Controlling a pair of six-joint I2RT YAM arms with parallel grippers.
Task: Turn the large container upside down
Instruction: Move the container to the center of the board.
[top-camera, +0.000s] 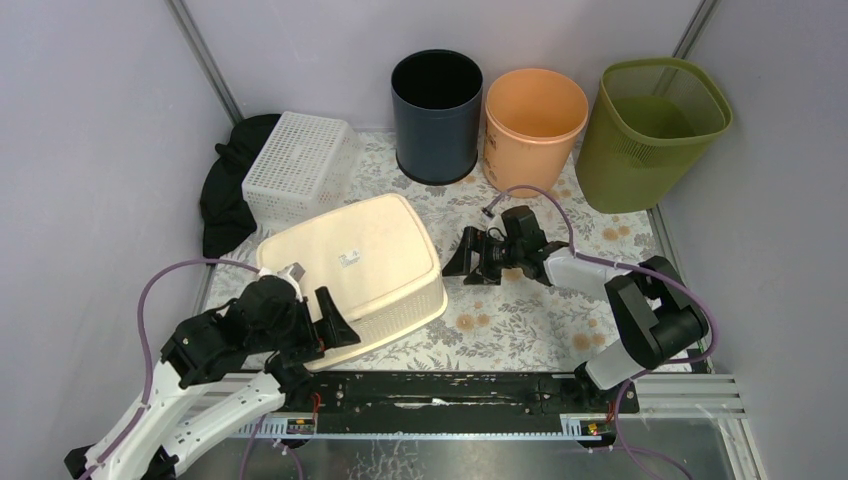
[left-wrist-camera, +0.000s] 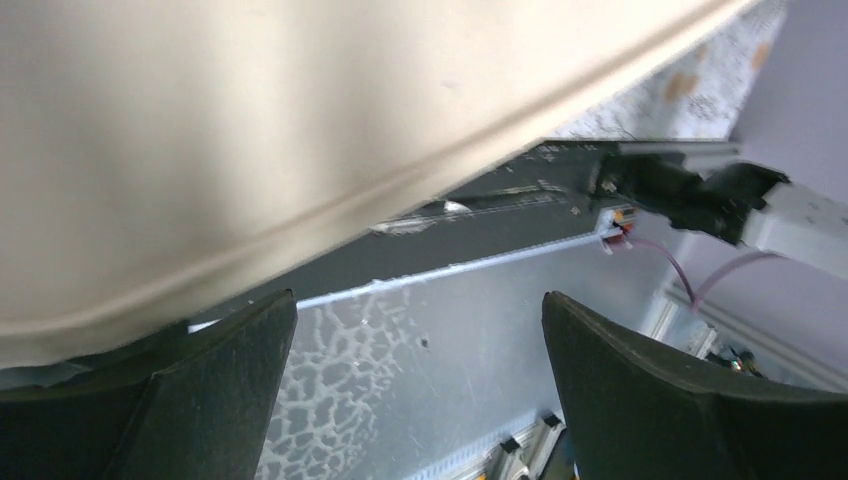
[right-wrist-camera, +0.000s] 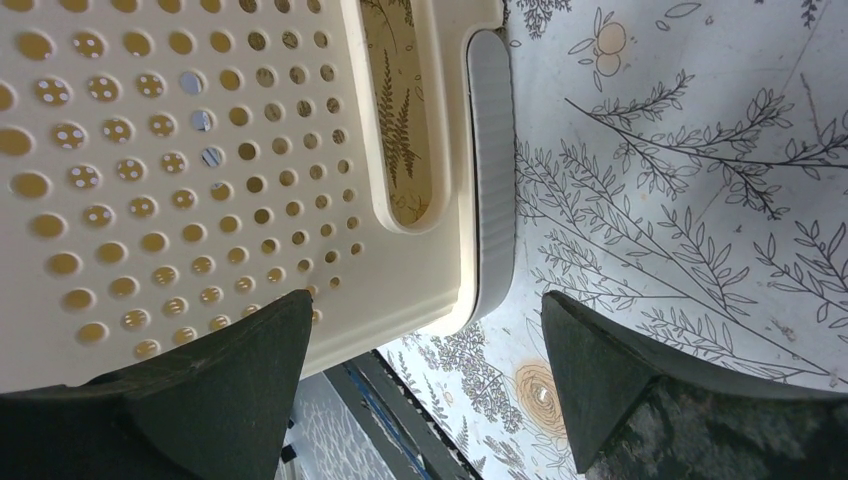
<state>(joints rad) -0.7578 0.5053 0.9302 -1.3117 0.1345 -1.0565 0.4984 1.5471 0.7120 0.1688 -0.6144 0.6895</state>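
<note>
Floral cloth (top-camera: 520, 320) is spread over the table between grey walls. At the left gripper (left-wrist-camera: 420, 330) the 2 fingers are seen set wide apart with nothing between them, just above the near-left side of the large container (top-camera: 350, 265). The right gripper (right-wrist-camera: 425, 330) is likewise spread and empty, just beside the container's right end, where a handle slot and perforated wall are shown close up.

The container is seen lying at the table's left centre with its solid base and a label uppermost and its wide rim towards the cloth, so the turn is judged essentially made. Each gripper is best backed straight out, away from the rim, so the lip is not hooked. Whether the near-left rim sits flat should be checked first. Behind it, 3 bins (top-camera: 535, 125) and a white mesh basket (top-camera: 300, 165) should be left undisturbed.
</note>
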